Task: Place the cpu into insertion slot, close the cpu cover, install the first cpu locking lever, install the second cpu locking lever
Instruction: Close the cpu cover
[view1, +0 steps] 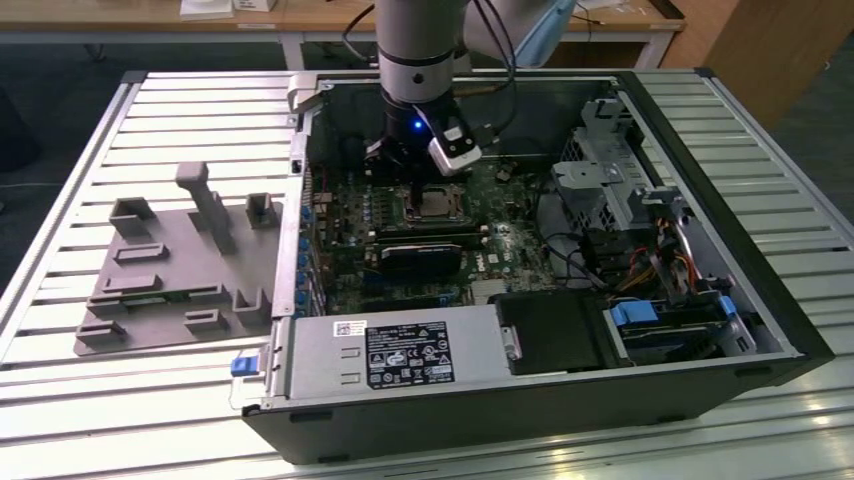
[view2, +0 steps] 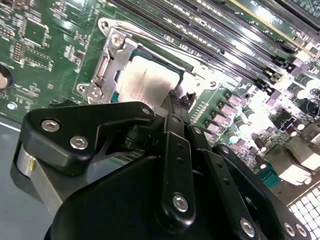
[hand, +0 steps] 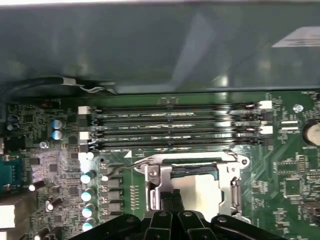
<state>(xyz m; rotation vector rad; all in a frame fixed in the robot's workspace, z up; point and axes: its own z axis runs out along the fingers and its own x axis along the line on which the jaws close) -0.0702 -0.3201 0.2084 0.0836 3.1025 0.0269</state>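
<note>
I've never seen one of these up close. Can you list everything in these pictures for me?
Table: one, silver slats, under everything.
Case: one, black, open on the table.
Tray: one, grey, exterior view's left of the case.
Board: one, green, inside the case.
Power supply: one, grey, case's near edge.
Cpu: one, silver, seated mid-board.
Cover: one, silvery, framing the cpu.
Memory slots: more than four, black, beside the cpu.
Arm: one, grey, above the board.
Gripper: one, black, shut, at the cpu's edge.
</note>
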